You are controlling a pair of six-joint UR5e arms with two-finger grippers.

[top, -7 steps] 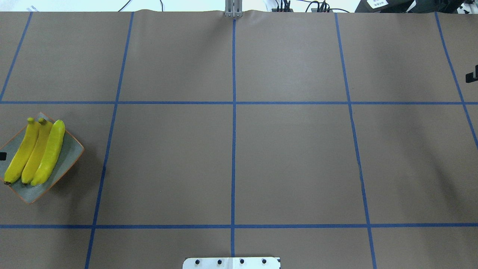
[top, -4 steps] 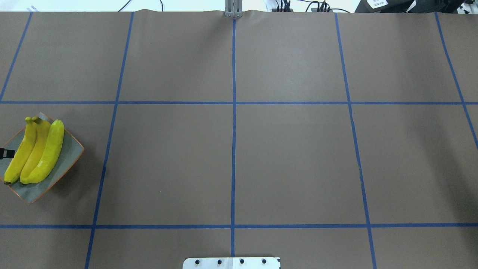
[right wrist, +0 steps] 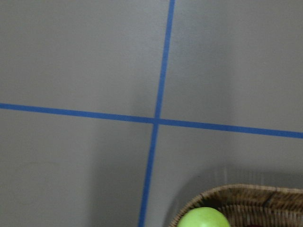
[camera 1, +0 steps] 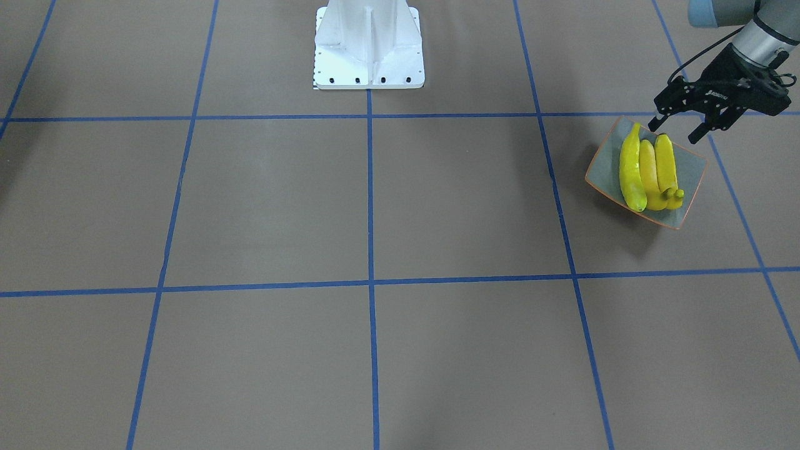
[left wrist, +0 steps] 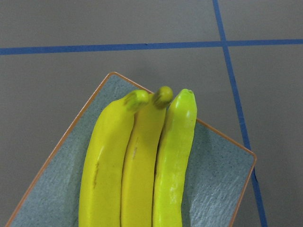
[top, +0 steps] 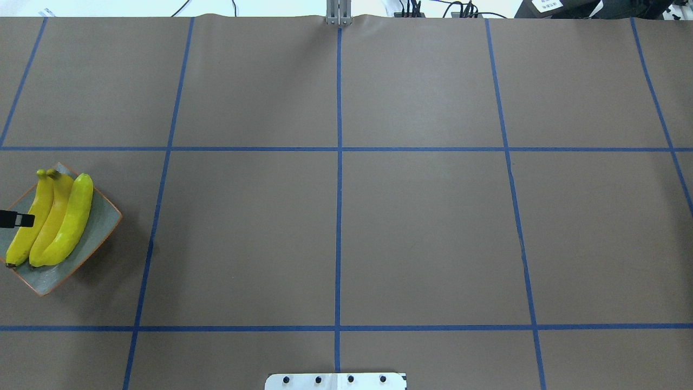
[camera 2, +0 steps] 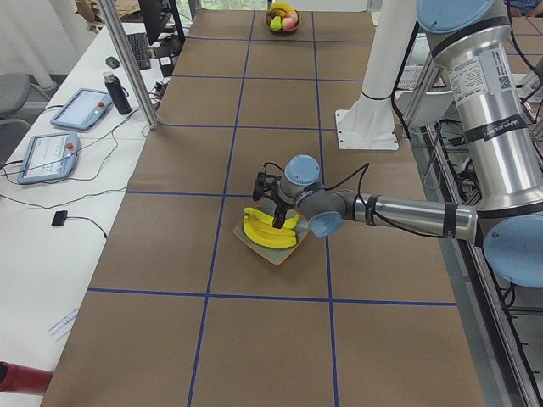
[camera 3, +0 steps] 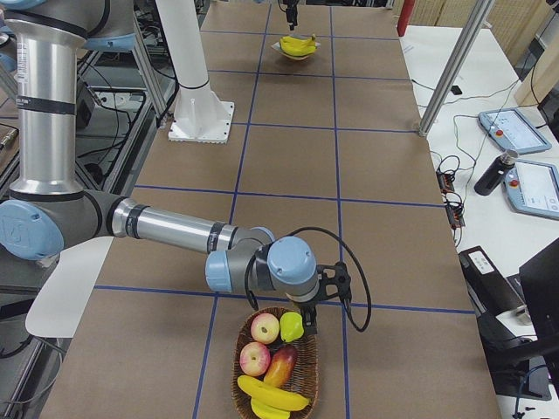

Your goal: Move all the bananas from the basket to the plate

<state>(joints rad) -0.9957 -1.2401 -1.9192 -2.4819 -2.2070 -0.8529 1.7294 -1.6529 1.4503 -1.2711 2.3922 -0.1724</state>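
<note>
Three yellow bananas lie side by side on the grey-green plate with the orange rim, at the table's left edge. They also show in the front view and fill the left wrist view. My left gripper is open and empty, just above the plate's robot-side edge. Two more bananas lie in the wicker basket at the table's right end. My right gripper hangs over the basket's rim; it is open.
The basket also holds red apples and a green fruit, which shows in the right wrist view. The robot's white base stands at mid-table. Blue tape lines grid the brown table cover.
My left gripper's finger has slid further into the overhead view over the plate. The bananas have shifted slightly closer together. The dark part at the right edge has left the view.
</note>
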